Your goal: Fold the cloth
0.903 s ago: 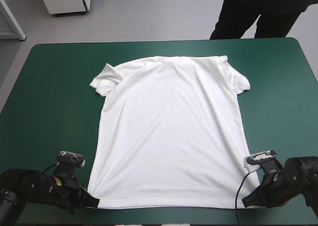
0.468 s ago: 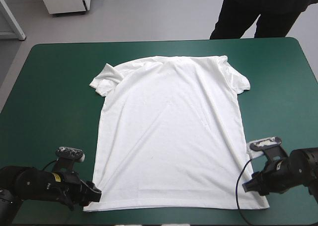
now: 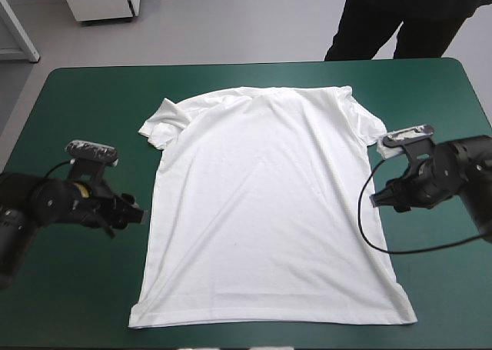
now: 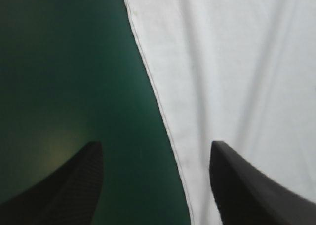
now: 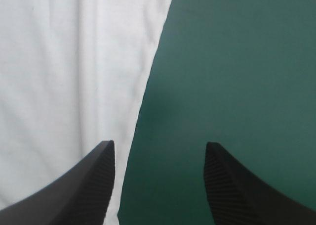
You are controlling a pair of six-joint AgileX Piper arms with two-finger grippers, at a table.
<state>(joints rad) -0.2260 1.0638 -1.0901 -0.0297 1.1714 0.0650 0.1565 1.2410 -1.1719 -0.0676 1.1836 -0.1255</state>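
The white T-shirt [image 3: 265, 204] lies spread flat on the teal-green cover, collar toward the far edge, hem toward the near edge. My left gripper [image 3: 138, 215] hovers at the shirt's left side edge, about halfway down, fingers open with nothing between them. In the left wrist view that side edge [image 4: 163, 111] runs between the open fingers [image 4: 64, 180]. My right gripper [image 3: 377, 198] is at the shirt's right side edge below the sleeve, also open and empty. The right wrist view shows the T-shirt [image 5: 69, 76] under one finger and bare cover under the other.
Bare teal-green cover [image 3: 77, 119] lies to the left and right of the shirt. The left sleeve [image 3: 163, 123] is folded over on itself; the right sleeve [image 3: 367, 123] is slightly rumpled.
Both grippers let go of the hem corners at the near edge, opened, and moved away from the near edge to the shirt's side edges. The hem now lies flat.
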